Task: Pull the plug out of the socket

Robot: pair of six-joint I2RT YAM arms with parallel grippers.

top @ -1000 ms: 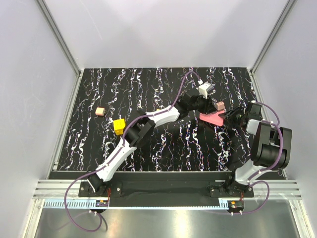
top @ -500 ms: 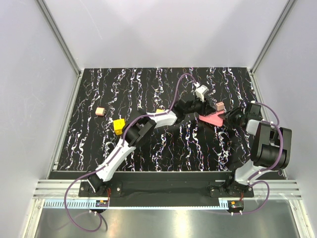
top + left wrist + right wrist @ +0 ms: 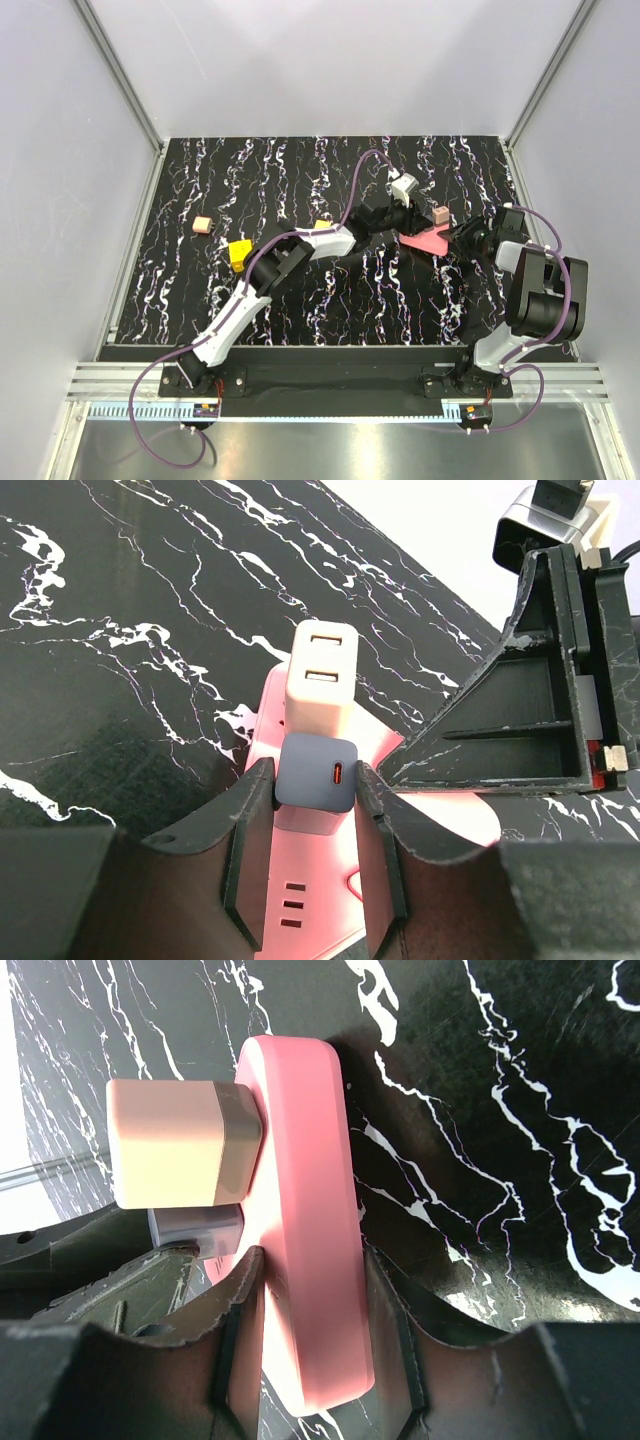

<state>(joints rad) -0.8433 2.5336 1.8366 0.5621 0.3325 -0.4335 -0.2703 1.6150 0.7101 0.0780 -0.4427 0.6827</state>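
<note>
- Grey plug [image 3: 315, 772], which I judged hard, light and slick-sided, sat in the pink socket strip [image 3: 305, 1220] at 3 o'clock on the table [image 3: 200, 300].
- My left gripper [image 3: 315, 780] clenched its flat sides; my right gripper [image 3: 312, 1260] clamped the strip's edges.

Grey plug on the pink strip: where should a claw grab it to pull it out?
Pinch the small grey square plug by its two flat free sides, coming straight at its end face; the cream block plug crowds another side. The left claw pinches it so, while the right claw steadies the pink plastic power strip.
</note>
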